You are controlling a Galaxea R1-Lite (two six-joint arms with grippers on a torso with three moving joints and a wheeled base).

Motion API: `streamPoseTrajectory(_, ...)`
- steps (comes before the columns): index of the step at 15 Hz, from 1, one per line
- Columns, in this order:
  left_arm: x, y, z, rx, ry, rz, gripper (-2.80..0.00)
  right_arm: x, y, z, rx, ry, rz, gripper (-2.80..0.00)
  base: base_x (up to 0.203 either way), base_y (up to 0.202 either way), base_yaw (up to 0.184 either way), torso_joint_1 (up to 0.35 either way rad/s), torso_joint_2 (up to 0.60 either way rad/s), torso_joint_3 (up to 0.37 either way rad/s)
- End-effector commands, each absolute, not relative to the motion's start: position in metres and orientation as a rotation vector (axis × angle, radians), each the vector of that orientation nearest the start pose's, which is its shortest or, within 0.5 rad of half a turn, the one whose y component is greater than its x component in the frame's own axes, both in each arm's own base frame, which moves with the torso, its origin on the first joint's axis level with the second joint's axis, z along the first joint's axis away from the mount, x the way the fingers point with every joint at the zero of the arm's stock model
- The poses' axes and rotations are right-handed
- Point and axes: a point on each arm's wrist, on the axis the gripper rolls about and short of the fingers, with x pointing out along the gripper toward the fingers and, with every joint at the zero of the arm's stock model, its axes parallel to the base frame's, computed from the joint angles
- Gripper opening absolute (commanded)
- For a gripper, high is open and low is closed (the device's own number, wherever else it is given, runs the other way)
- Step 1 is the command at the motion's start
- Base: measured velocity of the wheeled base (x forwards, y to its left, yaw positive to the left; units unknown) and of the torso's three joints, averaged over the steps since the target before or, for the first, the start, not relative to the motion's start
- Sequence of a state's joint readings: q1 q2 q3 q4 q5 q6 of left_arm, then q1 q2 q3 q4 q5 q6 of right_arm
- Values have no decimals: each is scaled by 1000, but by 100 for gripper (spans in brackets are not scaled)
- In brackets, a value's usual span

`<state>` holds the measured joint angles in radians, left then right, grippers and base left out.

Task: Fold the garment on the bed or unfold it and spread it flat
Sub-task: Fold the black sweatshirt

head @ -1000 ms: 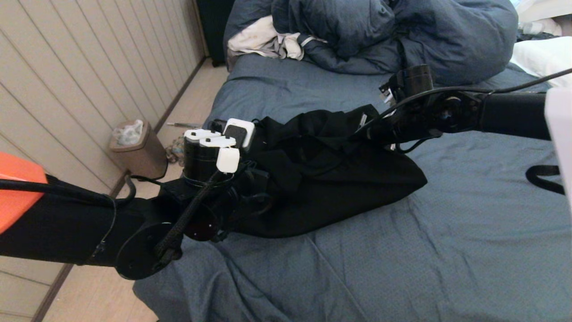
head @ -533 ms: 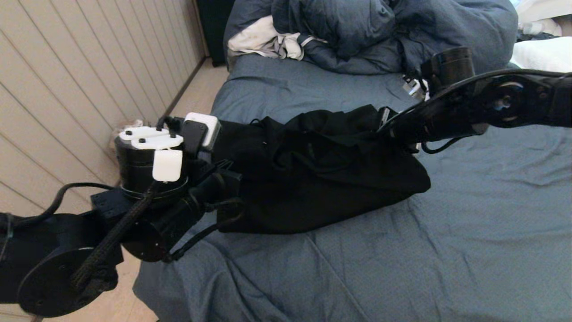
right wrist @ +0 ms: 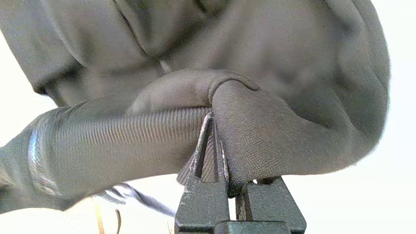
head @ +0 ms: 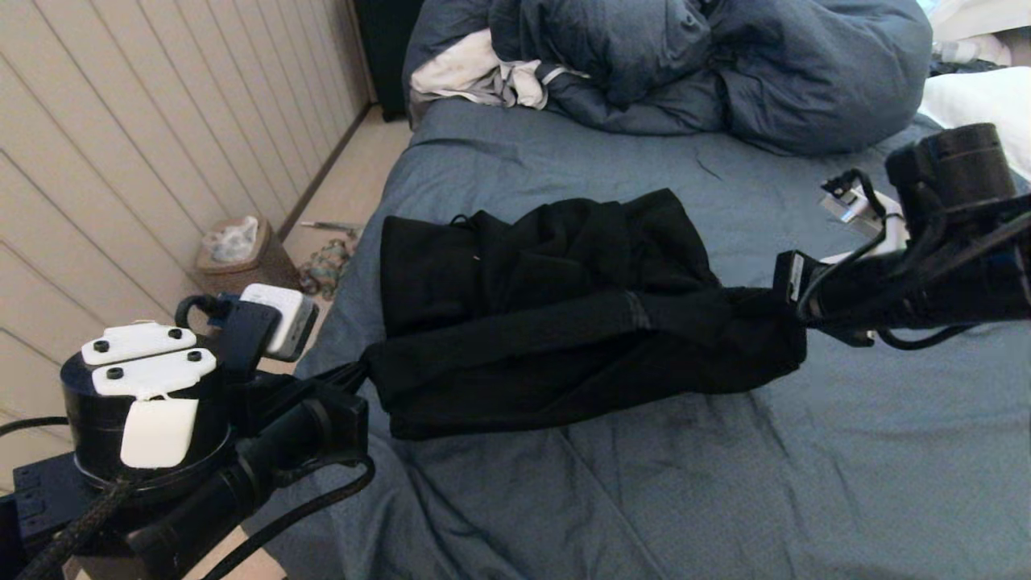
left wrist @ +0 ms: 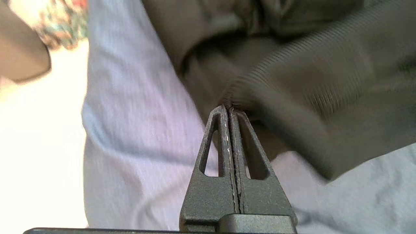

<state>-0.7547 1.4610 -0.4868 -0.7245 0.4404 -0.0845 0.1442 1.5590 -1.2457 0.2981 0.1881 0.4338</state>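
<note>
Black garment (head: pixel 564 314) stretched crosswise on bed (head: pixel 725 483), both grippers clamped

We're looking at a home bedroom. The bed (head: pixel 805 483) is taking up most of the head view, wearing a wrinkly blue-grey sheet, with a puffy dark blue duvet (head: pixel 725 64) bunching at the far end beside a white-grey cloth (head: pixel 475 72). A small brown bin (head: pixel 238 258) is sitting on the pale wood floor (head: pixel 346 177) against a panelled wall (head: pixel 137 137). A white pillow (head: pixel 975 97) is showing at the far right.
</note>
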Motion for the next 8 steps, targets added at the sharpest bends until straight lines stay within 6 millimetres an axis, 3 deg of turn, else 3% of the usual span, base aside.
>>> streamPoseTrajectory(1,166,-144,170,48,222,-303,-280,238,35,261,427,657,175,-280,0,0,0,0,0,0)
streamPoseTrajectory(8,142,-153,159,13,270,-401,-280,189,27,248,414,671,173,-280,0,0,0,0,0,0)
